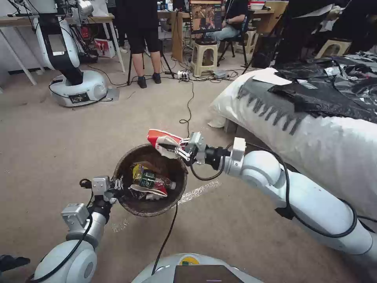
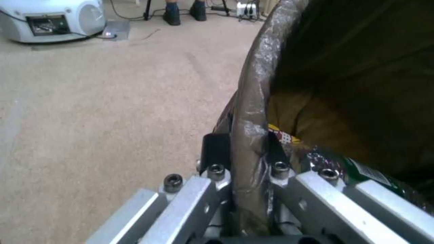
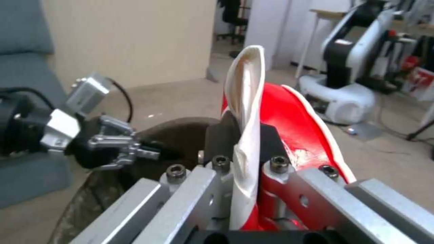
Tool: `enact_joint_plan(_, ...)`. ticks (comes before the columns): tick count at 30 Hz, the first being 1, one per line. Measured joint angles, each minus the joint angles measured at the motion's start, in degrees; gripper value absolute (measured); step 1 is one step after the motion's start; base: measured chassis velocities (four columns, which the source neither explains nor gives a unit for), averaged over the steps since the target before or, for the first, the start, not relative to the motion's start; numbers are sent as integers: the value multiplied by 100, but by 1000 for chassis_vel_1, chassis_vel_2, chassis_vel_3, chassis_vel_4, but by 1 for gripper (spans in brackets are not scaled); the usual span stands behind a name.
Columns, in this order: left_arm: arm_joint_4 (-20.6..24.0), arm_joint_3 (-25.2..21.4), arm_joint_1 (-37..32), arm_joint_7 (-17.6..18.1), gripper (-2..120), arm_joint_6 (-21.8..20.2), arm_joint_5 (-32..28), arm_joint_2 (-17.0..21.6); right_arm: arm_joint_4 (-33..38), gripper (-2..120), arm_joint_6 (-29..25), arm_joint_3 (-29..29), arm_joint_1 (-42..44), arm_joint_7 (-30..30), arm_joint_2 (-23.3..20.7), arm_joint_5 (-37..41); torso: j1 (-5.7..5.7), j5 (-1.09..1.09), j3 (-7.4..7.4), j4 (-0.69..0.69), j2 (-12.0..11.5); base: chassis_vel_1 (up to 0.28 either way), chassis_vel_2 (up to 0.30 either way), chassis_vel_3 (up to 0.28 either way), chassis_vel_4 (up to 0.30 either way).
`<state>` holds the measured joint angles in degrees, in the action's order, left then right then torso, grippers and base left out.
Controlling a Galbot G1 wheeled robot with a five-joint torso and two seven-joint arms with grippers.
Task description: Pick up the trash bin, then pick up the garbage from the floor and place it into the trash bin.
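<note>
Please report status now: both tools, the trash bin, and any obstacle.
Left tool shut on trash bin rim, bin lifted. Right tool shut on crushed red-and-white cup, at the bin's far rim. Nothing in the way.

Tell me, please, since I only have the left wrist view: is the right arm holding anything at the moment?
Observer: Yes. The right gripper is shut on a crushed red-and-white paper cup.
Operator: Thank you. Where is that cup relative to the bin?
Observer: It sits above the far rim of the trash bin, partly over the opening.
Operator: And what is already inside, besides the yellow wrapper I can see?
Observer: A green-labelled clear bottle lies on top of the wrappers.
Operator: Is my grip placed sensibly?
Observer: The left gripper is shut on the bin's near-left rim, one finger inside and one outside.
</note>
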<state>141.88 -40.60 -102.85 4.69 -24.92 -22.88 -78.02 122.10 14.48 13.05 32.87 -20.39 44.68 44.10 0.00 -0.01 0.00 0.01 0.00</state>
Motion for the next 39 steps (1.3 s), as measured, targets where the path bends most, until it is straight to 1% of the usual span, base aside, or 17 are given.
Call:
enact_joint_plan(9,30,4,-21,2,0,-67,8,5,-124,0,18,712,-307,1,171,-173,0,0,0,0,0,0,0,0,0)
enact_joint_plan(14,42,5,-28,2,0,-71,9,5,-124,0,64,848,-324,21,172,-243,0,0,0,-1,0,0,0,0,0)
enact_joint_plan(17,55,6,-30,3,0,-72,8,5,-114,14,130,937,-328,200,179,-287,0,0,0,-1,0,0,0,0,0)
enact_joint_plan(18,55,6,-30,3,0,-72,8,5,-114,14,130,937,-328,200,179,-287,0,0,0,-1,0,0,0,0,0)
enact_joint_plan(20,61,6,-32,3,0,-72,8,5,-104,22,136,954,-329,258,179,-289,0,0,0,-1,0,0,0,0,0)
enact_joint_plan(22,70,6,-35,3,0,-72,6,9,-100,32,138,966,-334,268,178,-290,0,0,0,-1,0,0,0,0,0)
enact_joint_plan(23,70,6,-35,3,0,-72,6,9,-100,32,138,966,-334,268,178,-290,0,0,0,-1,0,0,0,0,0)
enact_joint_plan(26,82,6,-36,2,0,-72,4,9,-94,47,140,983,-353,274,190,-290,0,0,0,-1,0,0,0,0,0)
enact_joint_plan(27,82,6,-36,2,0,-72,4,9,-94,47,140,983,-353,274,190,-290,0,0,0,-1,0,0,0,0,0)
enact_joint_plan(31,85,2,-37,1,0,-72,3,6,-73,65,140,994,-356,286,214,-289,0,1,0,-1,0,0,0,0,0)
enact_joint_plan(32,85,2,-37,1,0,-72,3,6,-73,65,140,994,-356,286,214,-289,0,1,0,-1,0,0,0,0,0)
enact_joint_plan(35,85,0,-36,0,0,-72,2,4,-51,79,139,994,-351,294,219,-289,0,0,0,-1,0,0,0,0,0)
enact_joint_plan(36,85,1,-35,0,0,-72,2,3,-45,82,139,994,-348,297,220,-288,0,1,0,0,0,0,0,0,0)
enact_joint_plan(37,85,1,-35,0,0,-72,2,3,-45,82,139,994,-348,297,220,-288,0,1,0,0,0,0,0,0,0)
enact_joint_plan(39,85,-2,-32,-2,0,-70,2,2,-18,92,135,984,-338,314,221,-284,0,0,0,-1,0,0,0,0,0)
